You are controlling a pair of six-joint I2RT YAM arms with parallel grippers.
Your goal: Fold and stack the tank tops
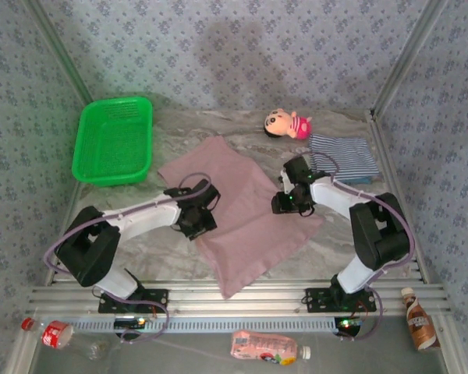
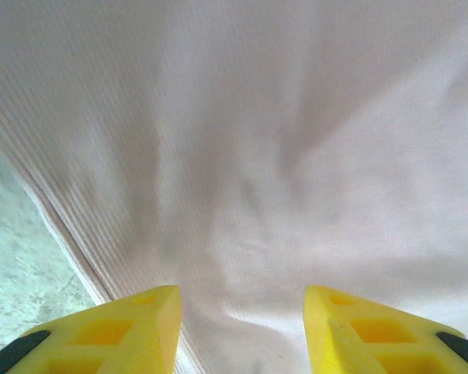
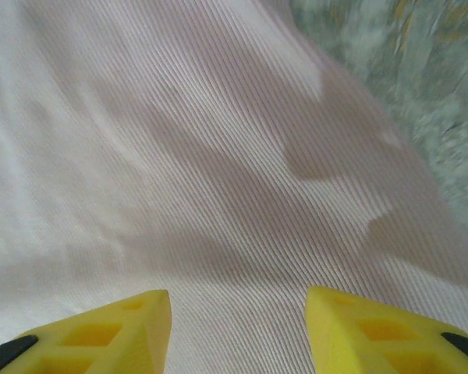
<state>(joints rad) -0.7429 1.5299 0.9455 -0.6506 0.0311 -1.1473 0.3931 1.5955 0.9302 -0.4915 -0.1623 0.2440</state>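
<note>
The step in hand looks like the first fold of the mauve-pink tank top (image 1: 246, 226). It lies spread open beneath both tools, the left gripper (image 1: 196, 214) hanging over its left border and the right gripper (image 1: 290, 199) over its right border. In the left wrist view the yellow fingers (image 2: 132, 331) stand wide apart with nothing between them; the hem runs just off to their left, with bare table (image 2: 15, 257) beyond it. The right gripper's fingers (image 3: 117, 331) are likewise spread and empty, with the cloth's edge ahead and to their right. The next move, I judge, calls for each tool to settle on its own border, pinch the fabric cleanly, and carry it inward toward the other tool — evenly, or the limp cloth will skew. The top is finely ribbed, softly rippled, and lies askew. The striped tank top (image 1: 343, 156) sits folded beyond the right gripper, well apart from the mauve one.
</note>
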